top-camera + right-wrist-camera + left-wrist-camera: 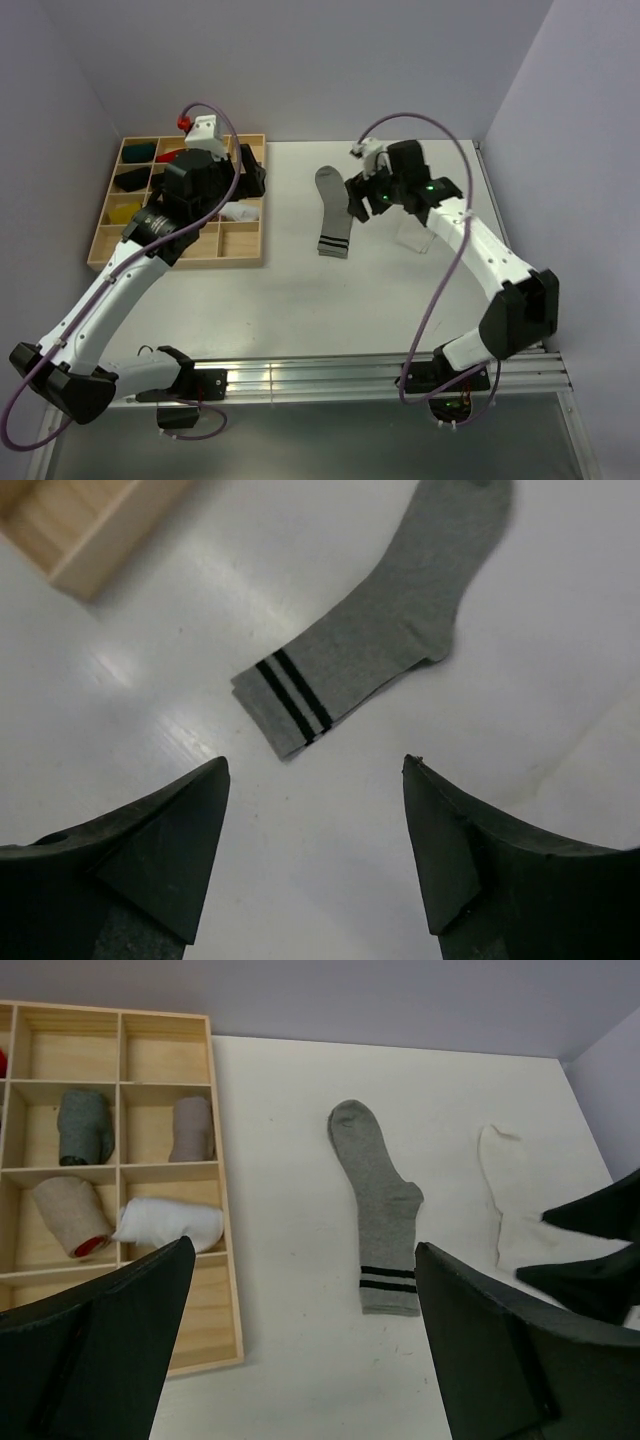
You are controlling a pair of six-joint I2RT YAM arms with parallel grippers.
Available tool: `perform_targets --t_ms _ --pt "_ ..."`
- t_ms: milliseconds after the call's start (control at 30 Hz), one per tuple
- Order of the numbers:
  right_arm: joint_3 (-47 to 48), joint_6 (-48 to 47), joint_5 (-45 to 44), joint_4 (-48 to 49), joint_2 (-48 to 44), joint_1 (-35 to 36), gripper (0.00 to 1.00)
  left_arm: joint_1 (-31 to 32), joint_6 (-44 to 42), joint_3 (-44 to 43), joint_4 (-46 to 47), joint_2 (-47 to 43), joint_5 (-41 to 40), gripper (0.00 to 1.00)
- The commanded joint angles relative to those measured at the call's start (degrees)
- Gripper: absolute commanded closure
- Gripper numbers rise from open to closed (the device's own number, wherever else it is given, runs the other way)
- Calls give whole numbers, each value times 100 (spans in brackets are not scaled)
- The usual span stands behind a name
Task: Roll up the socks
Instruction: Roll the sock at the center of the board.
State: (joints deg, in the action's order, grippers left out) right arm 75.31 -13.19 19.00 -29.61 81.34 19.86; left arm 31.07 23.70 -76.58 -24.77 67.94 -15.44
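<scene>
Beside the grey sock [390,630], just short of its striped cuff, the right gripper [315,770] hangs with its jaws spread wide and nothing between them. Only bare table [150,680] shows through the gap. The sock lies flat and full length, cuff toward the arms and toe away, with a slight bend at the heel.

On the right gripper's side of the grey sock, near it but apart, lies the white sock [505,1195]. It is also flat, roughly parallel to the grey one, and faint against the pale surface. On the opposite side, well apart, the left gripper [305,1250] hovers wide and empty over the edge of a wooden tray [225,1210] that holds rolled bundles.

Both socks look light, limp and thin. They are not fragile, but will likely bunch up or skate on the smooth table when pushed. Lying flat, they offer little to pinch, so the double-layered cuff edge of the grey sock seems the best hold. A fingertip would have to scrape under it and catch both layers, and the far end probably needs pinning while the roll starts.
</scene>
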Motion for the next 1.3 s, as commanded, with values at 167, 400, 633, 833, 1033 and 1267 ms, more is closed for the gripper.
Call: perform_targets --t_ms 167,400,633,833,1033,1267 --pt "-385 -1333 -617 -54 917 1063 30 -443 47 -349 -669 -676 -276 7" --pt "-526 -1871 -995 51 1524 1503 35 -707 82 -332 -669 -756 -47 5" --pt "-447 -2082 -1505 174 2078 1741 41 -787 64 -235 -564 -765 111 5" --pt "-377 -2144 -1619 192 2290 1802 44 -831 73 -103 -476 -712 243 4" --pt "-201 -2153 -1742 183 2579 1811 48 -848 143 55 -300 -668 463 4" --pt "-157 -2153 -1733 174 2773 1811 51 -848 170 213 -151 -616 560 4"
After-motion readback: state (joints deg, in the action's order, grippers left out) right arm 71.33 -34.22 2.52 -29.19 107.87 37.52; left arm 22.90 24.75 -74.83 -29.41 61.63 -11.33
